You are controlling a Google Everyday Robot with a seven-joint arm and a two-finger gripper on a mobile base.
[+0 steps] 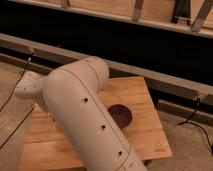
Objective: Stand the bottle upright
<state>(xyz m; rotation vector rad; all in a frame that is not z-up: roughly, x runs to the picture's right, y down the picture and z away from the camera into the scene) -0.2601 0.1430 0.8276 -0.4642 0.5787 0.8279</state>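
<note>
My white arm (85, 115) fills the foreground and runs from the bottom right up to the table's left side. Its far end (30, 89) hangs over the left edge of the wooden table (145, 127). The gripper is hidden behind the arm, somewhere over the table's left part. The bottle is out of sight too, covered by the arm. A dark maroon bowl (120, 114) sits on the table just right of the arm.
A small pale mark (159, 146) lies near the table's front right corner. A dark wall with a metal rail (165, 82) runs behind the table. Cables (197, 125) trail on the floor at right and left.
</note>
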